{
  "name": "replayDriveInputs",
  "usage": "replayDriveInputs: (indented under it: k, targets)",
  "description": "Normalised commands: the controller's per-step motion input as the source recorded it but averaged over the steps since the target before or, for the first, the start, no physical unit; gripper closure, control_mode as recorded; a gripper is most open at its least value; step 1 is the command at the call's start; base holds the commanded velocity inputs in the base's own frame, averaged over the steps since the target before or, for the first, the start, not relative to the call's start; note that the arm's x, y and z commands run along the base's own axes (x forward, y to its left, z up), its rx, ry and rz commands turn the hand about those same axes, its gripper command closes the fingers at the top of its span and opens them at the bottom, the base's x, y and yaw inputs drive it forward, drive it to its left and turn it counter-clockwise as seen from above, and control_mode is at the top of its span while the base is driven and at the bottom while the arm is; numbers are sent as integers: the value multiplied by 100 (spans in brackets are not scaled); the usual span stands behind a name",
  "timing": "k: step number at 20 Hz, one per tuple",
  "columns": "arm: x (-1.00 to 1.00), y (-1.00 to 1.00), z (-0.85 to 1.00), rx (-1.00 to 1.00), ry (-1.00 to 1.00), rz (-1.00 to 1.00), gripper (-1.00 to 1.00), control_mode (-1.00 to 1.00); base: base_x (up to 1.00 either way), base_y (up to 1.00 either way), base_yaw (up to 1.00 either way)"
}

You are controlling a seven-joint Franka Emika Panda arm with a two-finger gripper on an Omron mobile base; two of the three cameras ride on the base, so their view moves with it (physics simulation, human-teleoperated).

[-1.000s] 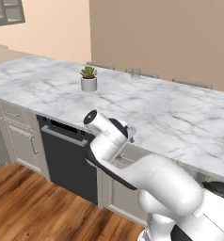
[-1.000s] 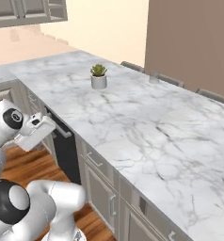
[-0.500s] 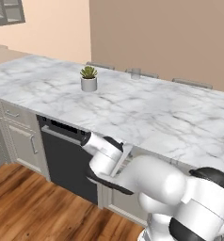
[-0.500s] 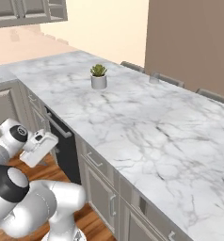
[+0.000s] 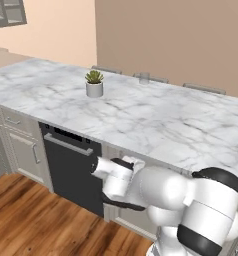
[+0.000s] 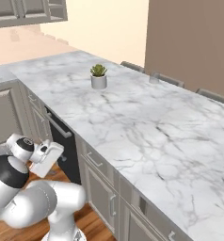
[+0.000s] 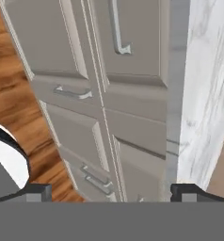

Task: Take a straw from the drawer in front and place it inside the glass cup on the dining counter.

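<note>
My gripper (image 7: 113, 193) is open, its two dark fingertips wide apart with nothing between them. It hangs low in front of the beige-grey cabinet fronts, below the edge of the dining counter (image 6: 147, 127). The hand view is rolled, so the marble edge runs down its right side. A drawer (image 7: 135, 47) with a slim silver bar handle lies just under that edge and is shut; the drawer (image 6: 100, 162) also shows from the right base. The straw is hidden. The glass cup (image 5: 144, 77) (image 6: 154, 77) stands upright near the counter's far edge.
A white pot with a green plant (image 5: 94, 84) (image 6: 99, 76) stands on the counter. The black-fronted dishwasher (image 5: 71, 165) (image 6: 62, 136) sits left of the drawers. Cabinet doors with handles (image 7: 74, 92) lie below. The floor (image 5: 36, 220) is wood.
The arm has swung down from counter height to the cabinet fronts below the counter edge. The gripper has stayed open.
</note>
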Motion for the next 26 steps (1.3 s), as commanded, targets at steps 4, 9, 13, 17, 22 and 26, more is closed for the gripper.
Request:
replayDriveInputs:
  k: [4, 9, 13, 17, 22, 26]
  targets:
    - [0, -48, -35, -16, -14, 0, -100, -100, 0, 0, 0]
    - [19, -34, -23, -19, -15, 0, -100, -100, 0, 0, 0]
    - [41, -11, 0, -16, -15, 0, -100, -100, 0, 0, 0]
    - [39, -2, -14, -8, -3, 0, -100, -100, 0, 0, 0]
    - [35, -10, -28, -5, 0, 0, -100, -100, 0, 0, 0]
    - [19, -1, -19, -7, -1, 0, -100, -100, 0, 0, 0]
